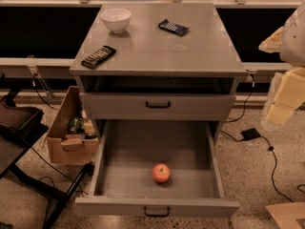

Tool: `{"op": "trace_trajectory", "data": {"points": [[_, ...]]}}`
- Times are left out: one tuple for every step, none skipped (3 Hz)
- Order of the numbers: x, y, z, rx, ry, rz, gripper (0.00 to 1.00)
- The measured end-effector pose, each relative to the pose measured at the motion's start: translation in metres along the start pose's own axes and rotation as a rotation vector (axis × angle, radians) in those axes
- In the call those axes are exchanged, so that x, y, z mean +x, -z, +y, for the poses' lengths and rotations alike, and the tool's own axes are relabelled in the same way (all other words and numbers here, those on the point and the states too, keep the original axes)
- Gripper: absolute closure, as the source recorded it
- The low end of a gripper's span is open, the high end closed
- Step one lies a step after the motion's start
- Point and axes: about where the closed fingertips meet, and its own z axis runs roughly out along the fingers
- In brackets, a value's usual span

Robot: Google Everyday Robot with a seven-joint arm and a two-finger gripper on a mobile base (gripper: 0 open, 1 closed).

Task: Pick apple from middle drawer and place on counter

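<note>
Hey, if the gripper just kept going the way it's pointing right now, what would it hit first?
Probably the floor right of the cabinet, near the black adapter; the gripper at the right edge tilts down-left, though depth is unclear.

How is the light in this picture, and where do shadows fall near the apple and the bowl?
Camera view: the light is dim and warm; the apple has a soft shadow on the middle drawer floor; the white bowl leaves a faint shadow on the counter; the recess under the counter is dark; the claw, at the right edge, is brightly lit.
</note>
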Motion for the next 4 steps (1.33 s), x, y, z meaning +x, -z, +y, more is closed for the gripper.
{"op": "trace_trajectory", "data": {"points": [[0.0, 0.0, 0.0, 0.0, 0.0, 0.0, 0.0], [0.0, -0.007, 0.006, 0.011, -0.05, -0.041, 0.0], [-0.01, -0.042, 0.033, -0.011, -0.124, -0.154, 0.0], [-0.03, -0.115, 0.068, -0.071, -0.132, -0.244, 0.0]]}}
